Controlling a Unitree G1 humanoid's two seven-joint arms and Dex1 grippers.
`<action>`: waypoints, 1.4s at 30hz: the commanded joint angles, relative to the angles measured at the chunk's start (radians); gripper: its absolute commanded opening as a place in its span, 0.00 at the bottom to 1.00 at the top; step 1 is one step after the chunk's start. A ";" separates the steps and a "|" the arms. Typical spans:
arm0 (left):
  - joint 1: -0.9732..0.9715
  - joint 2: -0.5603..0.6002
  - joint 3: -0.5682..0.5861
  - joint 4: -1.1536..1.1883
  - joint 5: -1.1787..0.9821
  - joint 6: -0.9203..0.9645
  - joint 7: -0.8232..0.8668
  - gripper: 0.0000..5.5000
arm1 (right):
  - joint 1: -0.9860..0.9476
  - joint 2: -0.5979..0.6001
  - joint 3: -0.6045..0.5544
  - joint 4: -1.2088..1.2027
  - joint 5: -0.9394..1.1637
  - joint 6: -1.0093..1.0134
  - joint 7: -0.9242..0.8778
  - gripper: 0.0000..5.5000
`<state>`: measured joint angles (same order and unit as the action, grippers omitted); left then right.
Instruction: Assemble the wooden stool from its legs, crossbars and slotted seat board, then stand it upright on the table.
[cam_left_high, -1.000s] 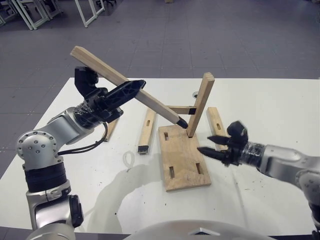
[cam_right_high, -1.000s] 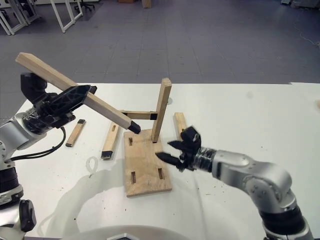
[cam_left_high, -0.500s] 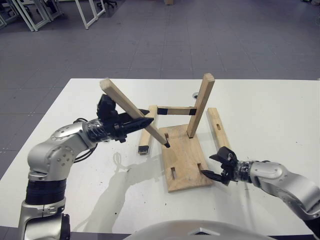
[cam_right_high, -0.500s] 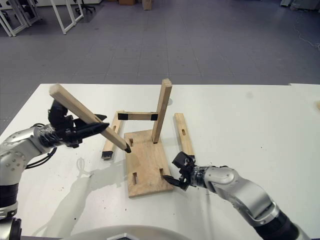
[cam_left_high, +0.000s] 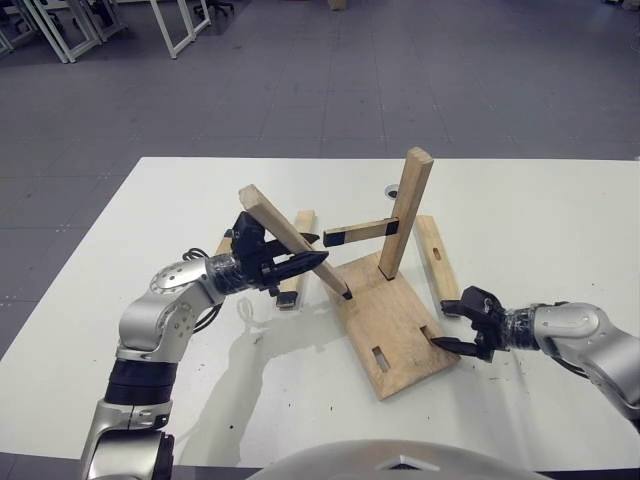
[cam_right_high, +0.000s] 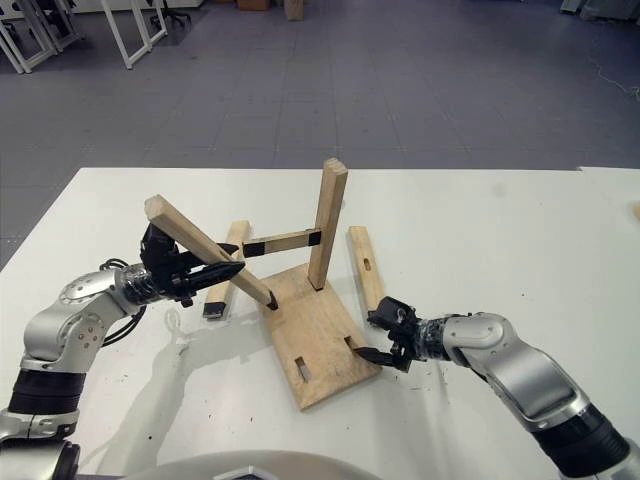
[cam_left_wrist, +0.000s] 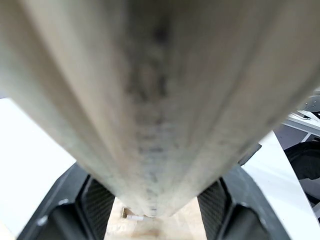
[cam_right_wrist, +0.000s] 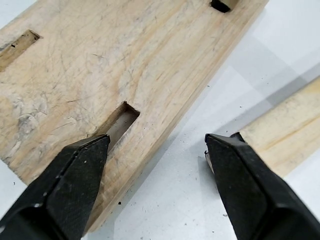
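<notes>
"Two things are shifting in the left eye view. The seat board (cam_left_high: 395, 330) is swinging its near end toward the right gripper (cam_left_high: 440, 326), and the left gripper (cam_left_high: 305, 263) is bringing its leg (cam_left_high: 268, 212) down, so the tip is now meeting the board's far left corner."

"So the second leg is getting close to its slot?"

"I'm judging so, but the board is sliding rather than staying put. The upright leg (cam_left_high: 405, 215) and crossbar (cam_left_high: 360, 233) are leaning with it."

"And the right eye?"

"The board's near corner is closing on the table's (cam_right_high: 560, 230) front edge. Open room is lying to the right."

"Left wrist?"

"The fingers (cam_left_wrist: 95, 205) are clamping the leg."

"Right wrist?"

"The right gripper's fingers are standing apart, straddling the board's edge beside a slot (cam_right_wrist: 117, 120) and gripping nothing."
</notes>
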<state>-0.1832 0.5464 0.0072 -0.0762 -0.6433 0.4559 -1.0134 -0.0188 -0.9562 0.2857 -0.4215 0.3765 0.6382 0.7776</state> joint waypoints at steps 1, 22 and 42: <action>-0.031 -0.003 -0.031 0.131 0.101 -0.094 -0.023 0.37 | -0.010 0.010 -0.014 0.005 -0.024 0.020 0.012 0.64; -0.235 0.011 -0.175 0.307 0.245 -0.107 -0.133 0.37 | -0.023 0.100 -0.022 -0.004 -0.090 0.030 0.016 0.64; -0.329 0.007 -0.241 0.472 0.303 -0.126 -0.193 0.37 | -0.251 0.722 -0.392 -0.251 0.312 0.437 -0.480 0.28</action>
<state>-0.5460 0.5359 -0.2003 0.3525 -0.4338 0.3192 -1.2187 -0.2299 -0.3579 -0.0515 -0.6140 0.6031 0.9831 0.4159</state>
